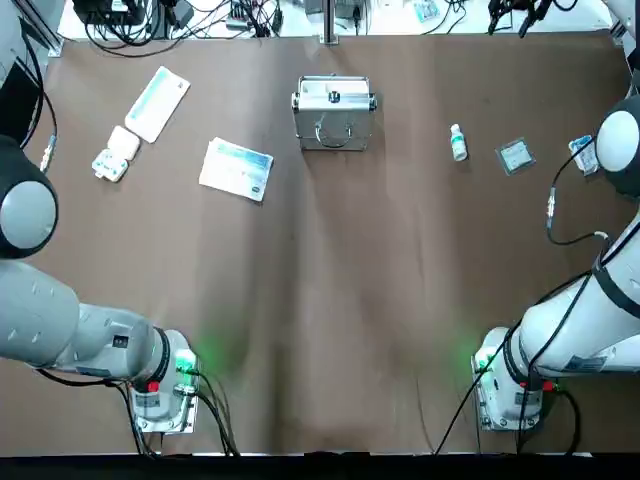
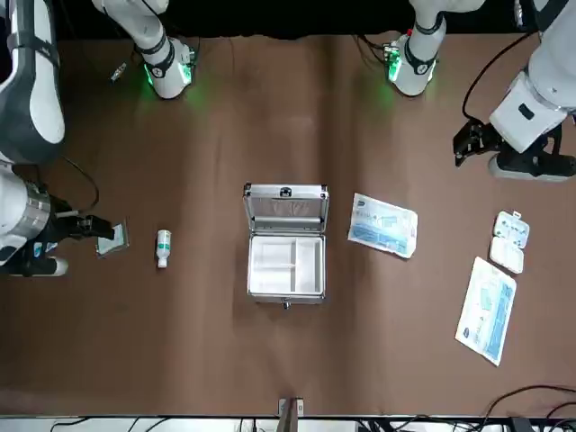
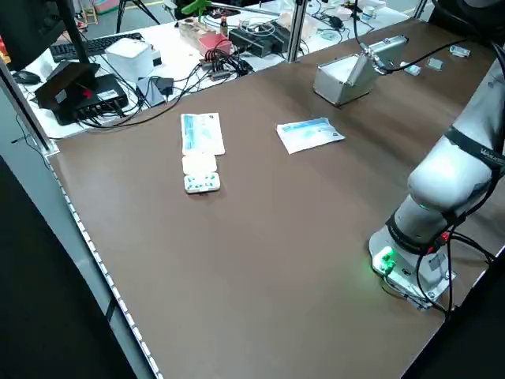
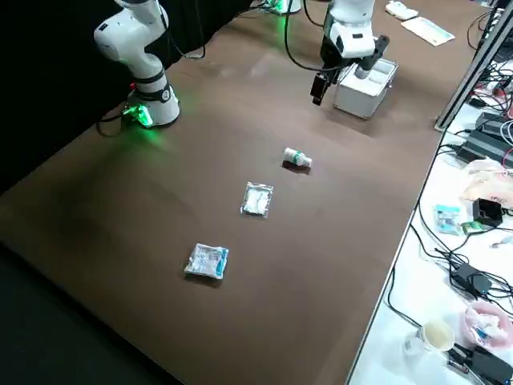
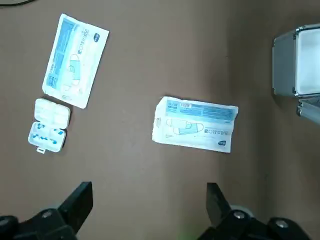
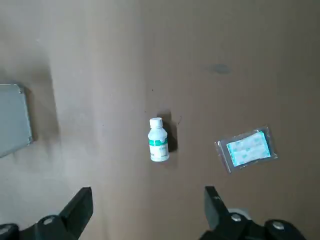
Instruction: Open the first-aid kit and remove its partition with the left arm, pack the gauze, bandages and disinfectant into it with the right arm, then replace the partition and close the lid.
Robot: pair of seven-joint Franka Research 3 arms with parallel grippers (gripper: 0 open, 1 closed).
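Observation:
The silver first-aid kit (image 1: 333, 112) stands open at the far middle of the table. Its lid (image 2: 286, 209) is raised upright, handle side toward the arms. The white partition (image 2: 270, 261) lies inside the case. To the kit's right lie the disinfectant (image 1: 458, 142) on its side, a clear gauze packet (image 1: 515, 155) and a small blue bandage packet (image 4: 208, 261). My right gripper (image 6: 147, 194) hovers open above the disinfectant (image 6: 158, 140) and gauze (image 6: 246, 149). My left gripper (image 5: 147, 192) hangs open over the table left of the kit, holding nothing.
Left of the kit lie two blue-printed flat packets (image 1: 237, 169) (image 1: 157, 103) and a white pill box (image 1: 116, 153). Both arm bases (image 1: 165, 385) (image 1: 510, 385) sit at the near edge. Cables and equipment lie beyond the far edge.

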